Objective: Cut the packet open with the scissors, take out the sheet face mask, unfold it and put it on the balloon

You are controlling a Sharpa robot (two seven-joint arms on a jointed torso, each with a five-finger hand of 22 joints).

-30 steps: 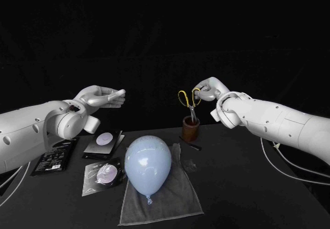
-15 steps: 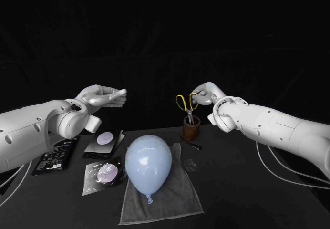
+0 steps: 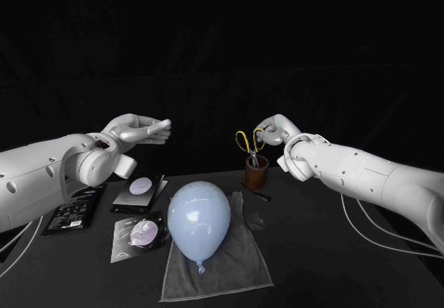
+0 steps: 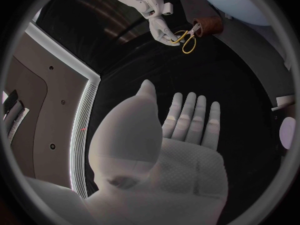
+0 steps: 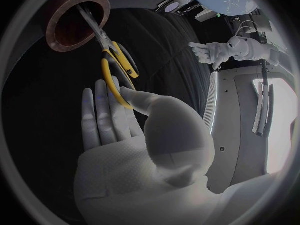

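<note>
Scissors point(image 3: 251, 151) in cup point(image 3: 256, 173) at table point(image 3: 351, 256) far edge, right hand point(image 3: 274, 127) pinching handle.

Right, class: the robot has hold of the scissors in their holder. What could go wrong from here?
1. The right hand pinches the scissors by a yellow handle loop; once lifted, they might swing or slip free.
2. The blades sit inside the brown holder; an angled pull could tip it over.
3. The balloon lies loose on the grey cloth nearby; passing blades might nick it.
</note>
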